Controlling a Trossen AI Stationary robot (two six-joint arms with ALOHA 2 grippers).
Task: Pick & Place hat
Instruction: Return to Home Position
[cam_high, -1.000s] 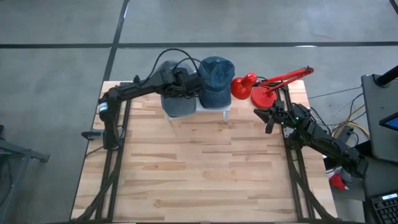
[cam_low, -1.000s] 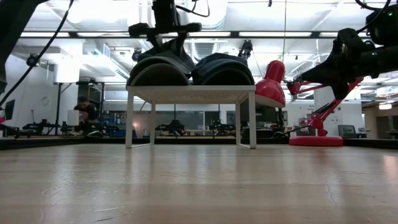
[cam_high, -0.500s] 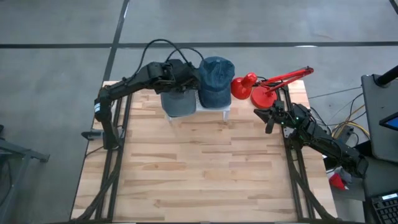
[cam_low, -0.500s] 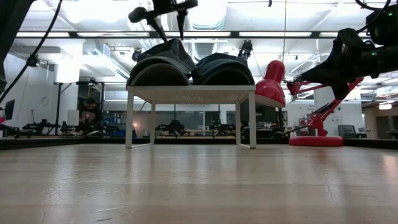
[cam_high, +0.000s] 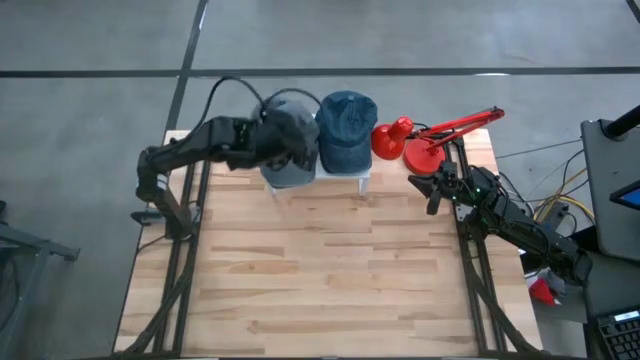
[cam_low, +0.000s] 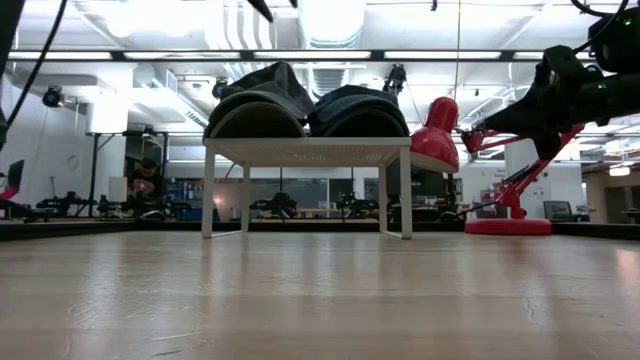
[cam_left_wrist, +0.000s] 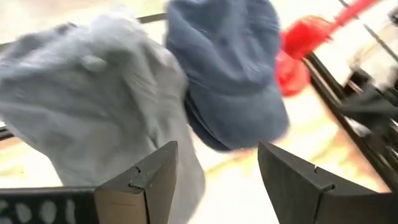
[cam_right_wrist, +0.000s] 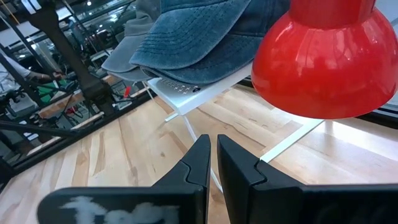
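Gray caps (cam_low: 255, 112) lie stacked on the shelf (cam_low: 305, 150) as the left tool (cam_left_wrist: 214, 177), fingers (cam_left_wrist: 149, 183) apart, has drawn back, placing apparently finished.

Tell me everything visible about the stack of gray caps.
The stack of gray caps looks like soft, faded gray fabric, with domed crowns nested one over another and brims facing the low camera. It sits on the left arm's side of the white shelf, touching the blue caps beside it. Nothing grips it: the left gripper hangs open above it.
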